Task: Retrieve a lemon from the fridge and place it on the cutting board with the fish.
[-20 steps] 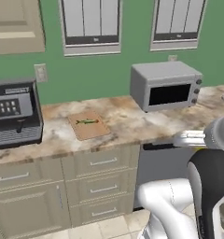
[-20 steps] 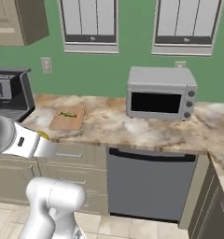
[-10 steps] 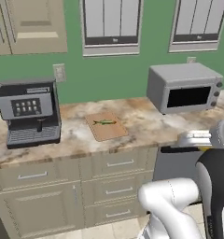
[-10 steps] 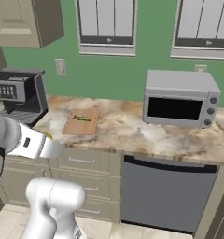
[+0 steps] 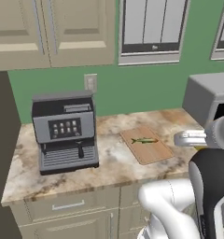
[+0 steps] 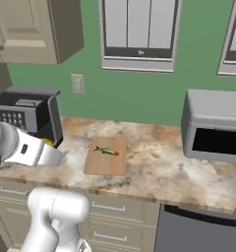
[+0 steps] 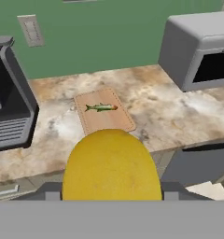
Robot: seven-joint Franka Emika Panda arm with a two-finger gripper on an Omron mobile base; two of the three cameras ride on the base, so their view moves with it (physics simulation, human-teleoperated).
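Claw (image 7: 112, 198) clamped on lemon (image 7: 111, 165), short of cutting board (image 7: 104, 119) with fish (image 7: 101, 108)

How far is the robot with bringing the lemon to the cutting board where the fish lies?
Done: the lemon is out of the fridge and held between the fingers of the gripper, as the hand view shows. In hand: the arm carries it in front of the counter, facing the cutting board. Left: reach over the board and set the lemon down beside the fish, which lies alone on it.
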